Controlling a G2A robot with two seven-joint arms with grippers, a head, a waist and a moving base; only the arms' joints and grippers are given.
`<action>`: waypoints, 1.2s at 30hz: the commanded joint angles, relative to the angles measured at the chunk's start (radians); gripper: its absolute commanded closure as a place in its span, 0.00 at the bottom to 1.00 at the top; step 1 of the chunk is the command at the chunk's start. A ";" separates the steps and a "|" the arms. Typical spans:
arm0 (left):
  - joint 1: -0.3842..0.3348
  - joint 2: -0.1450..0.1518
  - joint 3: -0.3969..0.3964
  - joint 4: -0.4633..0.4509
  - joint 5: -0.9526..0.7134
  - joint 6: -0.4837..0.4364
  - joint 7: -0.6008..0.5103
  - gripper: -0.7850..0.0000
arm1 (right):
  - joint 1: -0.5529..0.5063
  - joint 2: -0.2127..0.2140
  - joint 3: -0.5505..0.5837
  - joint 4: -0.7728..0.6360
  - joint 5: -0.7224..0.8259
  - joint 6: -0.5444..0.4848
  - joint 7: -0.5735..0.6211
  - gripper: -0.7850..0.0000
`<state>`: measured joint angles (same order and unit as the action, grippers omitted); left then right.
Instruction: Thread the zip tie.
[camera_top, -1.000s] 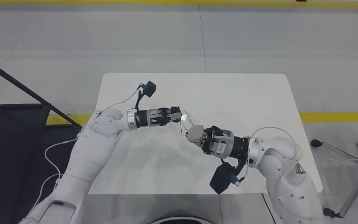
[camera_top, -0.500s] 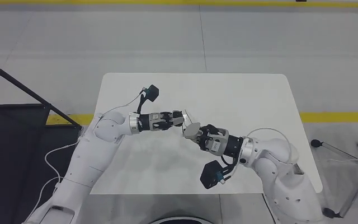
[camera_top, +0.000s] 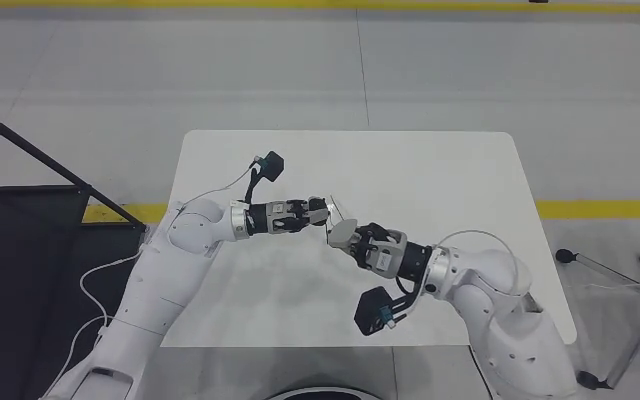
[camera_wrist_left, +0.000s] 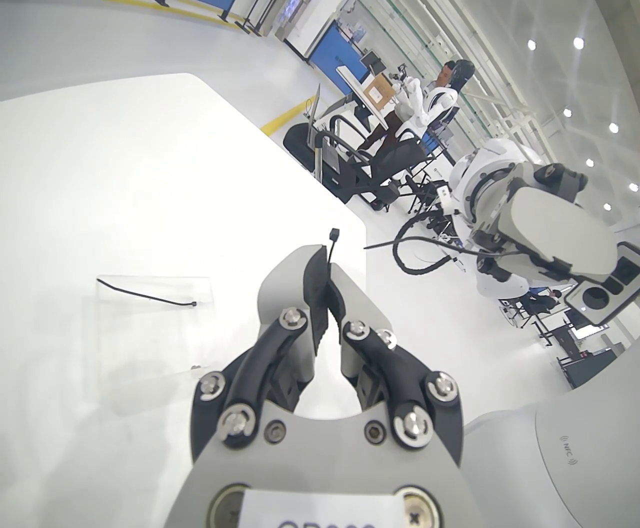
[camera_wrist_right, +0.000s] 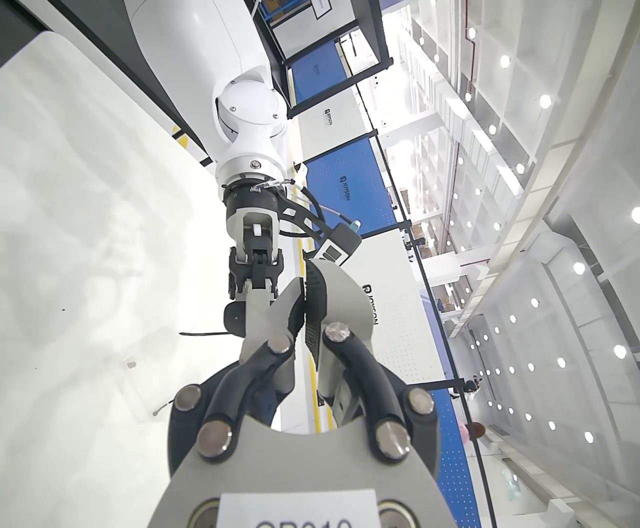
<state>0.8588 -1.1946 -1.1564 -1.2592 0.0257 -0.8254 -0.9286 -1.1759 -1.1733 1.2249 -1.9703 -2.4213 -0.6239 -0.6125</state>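
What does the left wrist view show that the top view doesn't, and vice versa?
Left wrist view adds the zip tie, its head poking out of the shut left claw, and a spare tie lying on the table. Top view adds the table's whole outline, the claws sitting above its middle. Shared: the left claw and right claw close together.

Light: bright and even, coming from overhead. Rows of round ceiling lamps (camera_wrist_right: 545, 101) show in the right wrist view.
Glare: the lamps bloom into white spots. The white table (camera_top: 450, 170) is close to washed out, most of all toward its far corner in the left wrist view.
Shadows: soft-edged and pale grey on the table.
Distortion: both wrist views are wide-angle, so the table edge and the hall's beams bow near the borders. Lines in the top view run straight.
Contrast: the black zip tie (camera_wrist_left: 332, 240) reads plainly against the white.
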 joint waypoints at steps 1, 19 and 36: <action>0.000 0.000 0.000 0.000 0.000 0.000 0.000 1.00 | 0.002 0.002 -0.004 0.000 0.002 0.004 0.005 1.00; 0.000 0.000 0.000 0.000 0.000 0.000 0.000 1.00 | 0.028 0.017 -0.028 0.016 0.031 0.023 0.040 1.00; 0.000 0.000 0.000 0.000 0.000 0.000 0.000 1.00 | 0.054 0.030 -0.051 0.031 0.048 0.017 0.057 1.00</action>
<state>0.8588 -1.1946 -1.1564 -1.2592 0.0257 -0.8253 -0.9286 -1.1233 -1.1439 1.1754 -1.9396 -2.3735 -0.6066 -0.5562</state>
